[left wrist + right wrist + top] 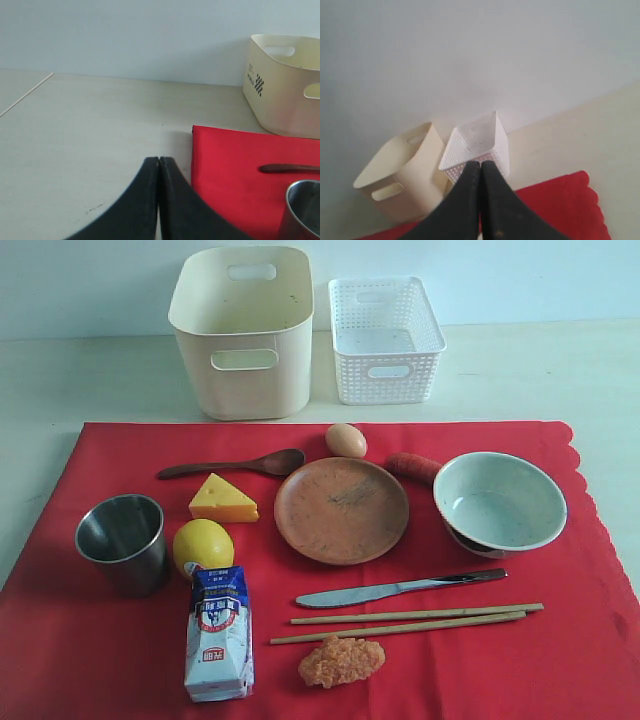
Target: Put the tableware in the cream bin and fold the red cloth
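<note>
The red cloth (90, 640) lies flat under everything. On it are a steel cup (122, 540) at the left, a dark wooden spoon (235, 466), a brown plate (342, 510) in the middle, a grey-green bowl (499, 502) at the right, a metal knife (400, 589) and wooden chopsticks (410, 622). The cream bin (243, 332) stands behind the cloth. Neither gripper shows in the exterior view. My left gripper (159, 160) is shut and empty over bare table beside the cloth's corner (225, 165), with the cup rim (305, 210) nearby. My right gripper (480, 164) is shut and empty, facing the bin (400, 175).
A white lattice basket (385, 338) stands right of the cream bin. Food lies among the tableware: egg (346, 440), cheese wedge (223, 500), lemon (203, 546), carrot (412, 467), fried piece (341, 660) and a milk carton (218, 632). Pale table (560, 370) surrounds the cloth.
</note>
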